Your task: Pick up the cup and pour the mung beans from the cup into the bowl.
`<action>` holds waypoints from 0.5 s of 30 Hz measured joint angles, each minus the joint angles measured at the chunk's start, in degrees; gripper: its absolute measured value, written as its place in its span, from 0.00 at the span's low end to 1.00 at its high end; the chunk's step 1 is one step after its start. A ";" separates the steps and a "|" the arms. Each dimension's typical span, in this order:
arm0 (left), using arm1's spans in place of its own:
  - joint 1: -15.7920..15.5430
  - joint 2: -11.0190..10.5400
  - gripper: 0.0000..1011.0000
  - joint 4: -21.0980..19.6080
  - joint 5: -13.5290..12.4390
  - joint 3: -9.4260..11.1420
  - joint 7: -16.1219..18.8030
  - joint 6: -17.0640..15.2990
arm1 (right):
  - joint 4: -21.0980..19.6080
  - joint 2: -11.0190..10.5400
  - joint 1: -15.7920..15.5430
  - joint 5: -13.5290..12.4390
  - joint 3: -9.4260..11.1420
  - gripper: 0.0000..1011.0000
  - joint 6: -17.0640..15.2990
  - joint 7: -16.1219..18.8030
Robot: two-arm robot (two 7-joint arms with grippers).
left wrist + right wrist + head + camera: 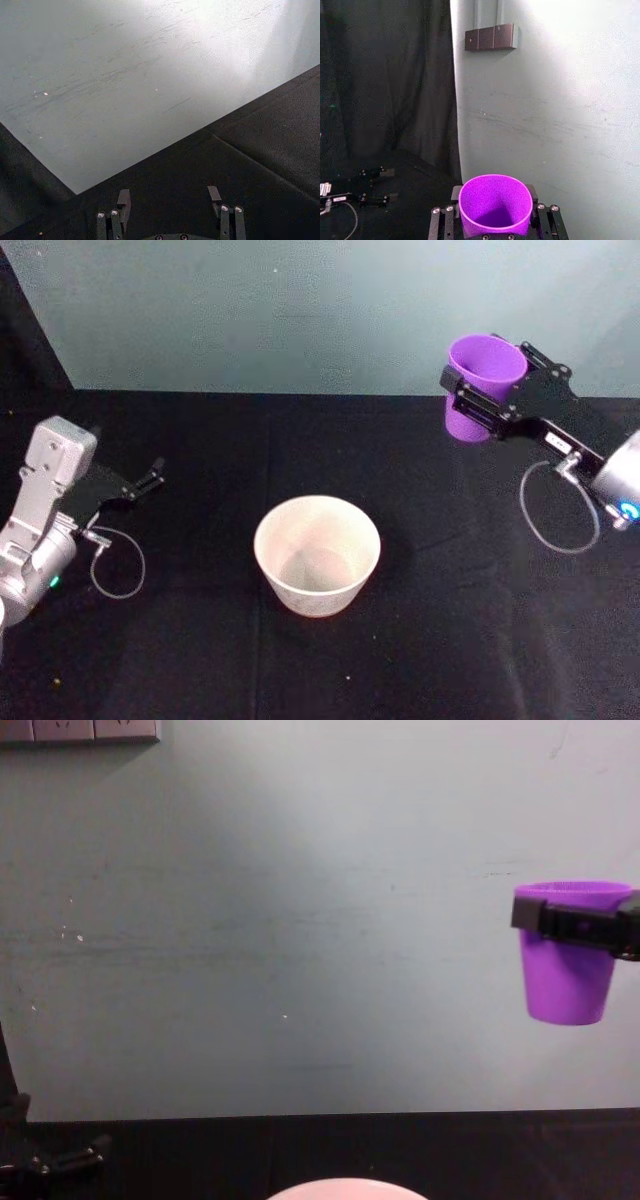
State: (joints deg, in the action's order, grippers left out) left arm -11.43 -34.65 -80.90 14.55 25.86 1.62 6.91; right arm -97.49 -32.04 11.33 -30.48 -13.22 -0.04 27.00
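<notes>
Your right hand pinched the cup, upright, high above the desk, right of the bowl; your left hand hung spread, desk's left.

Both arms on my feed end in silver-grey wrist housings carrying matte black hardware: left gripper, right gripper. Each wrist has a thin grey cable loop, and there are silver screw heads at the finger bases. I see a green LED on the left wrist, a blue LED and small white label on the right.
</notes>
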 joint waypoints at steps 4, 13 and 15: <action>0.00 0.01 0.99 -0.01 0.00 0.00 0.00 0.00 | 5.42 1.65 4.00 -0.27 -2.07 0.75 0.76 1.67; 0.00 0.00 0.99 0.00 0.00 0.00 0.00 0.00 | 15.99 4.57 11.41 3.09 -6.81 0.75 3.20 4.01; -0.01 0.01 0.99 0.00 -0.01 0.00 0.00 0.00 | 18.29 5.25 13.07 5.19 -8.30 0.75 4.36 4.30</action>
State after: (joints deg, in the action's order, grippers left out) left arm -11.44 -34.64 -80.90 14.55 25.86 1.62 6.91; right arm -79.20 -26.79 24.40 -25.29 -21.53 4.32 31.30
